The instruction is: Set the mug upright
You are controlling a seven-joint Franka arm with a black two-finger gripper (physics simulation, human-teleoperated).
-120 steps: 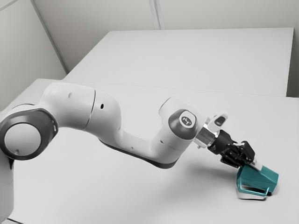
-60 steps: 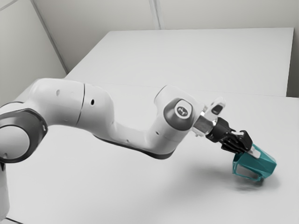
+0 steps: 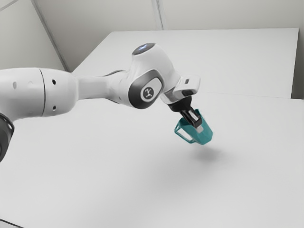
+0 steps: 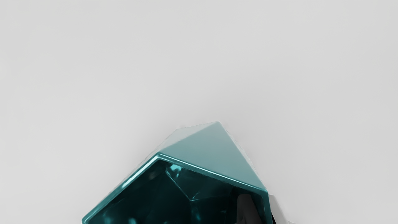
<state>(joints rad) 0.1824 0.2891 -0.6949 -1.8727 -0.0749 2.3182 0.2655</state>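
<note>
Mug [image 3: 204, 137], teal, faceted, one handle [image 3: 184, 138]. Held by the gripper [image 3: 199, 128] above the table [image 3: 118, 171], tilted, a soft shadow [image 3: 211, 155] beneath it.
Exterior view: handle toward the exterior view's left, base low toward the exterior view's right; white arm [image 3: 149, 71] reaching in from the exterior view's left; one fingertip against the mug's outer side.
Wrist view: the open mouth, its angular rim [image 4: 214, 172], and the interior, dark teal with creased facets and small bright glints.
Jaws: clamped on the mug's wall, one finger [image 4: 247, 208] inside, the other [image 4: 278, 208] outside.
Contents: the inner fingertip; deepest part cut off by the frame.
</note>
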